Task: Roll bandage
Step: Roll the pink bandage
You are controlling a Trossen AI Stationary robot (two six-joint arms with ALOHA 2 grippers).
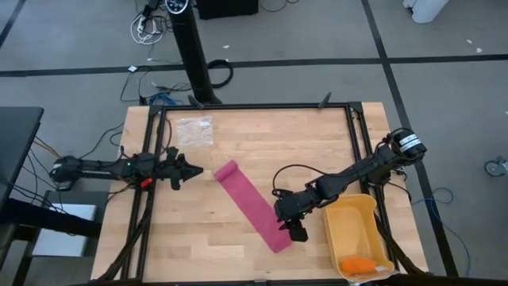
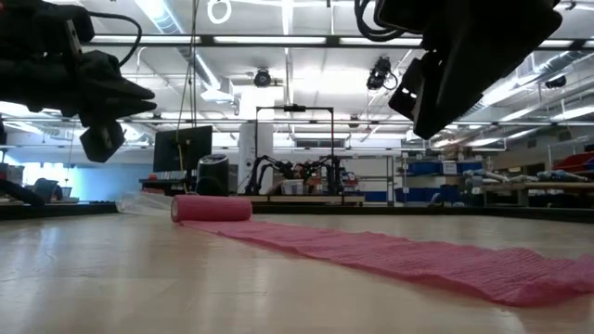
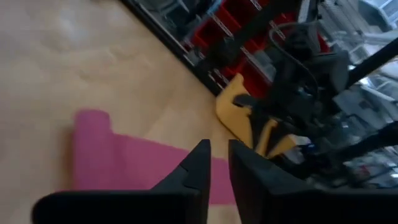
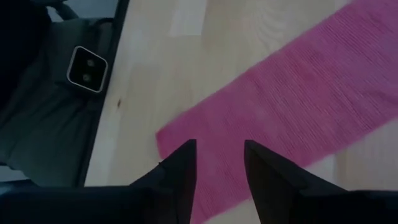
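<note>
The pink bandage (image 1: pixel 254 205) lies flat as a long slanting band on the wooden table. Its far-left end is rolled into a small cylinder (image 1: pixel 226 169) that rests on the table, as the low view (image 2: pixel 212 208) also shows. My left gripper (image 1: pixel 197 171) hovers just left of the roll, raised above the table, with a narrow gap between its fingers (image 3: pixel 219 149). My right gripper (image 1: pixel 295 233) hangs open above the band's near end (image 4: pixel 168 140) and is clear of it (image 4: pixel 219 149).
A yellow bin (image 1: pixel 353 230) stands at the near right and holds a small orange object (image 1: pixel 357 264). A clear crinkled plastic bag (image 1: pixel 194 131) lies at the far left. A black frame (image 1: pixel 254 106) runs along the table's edges.
</note>
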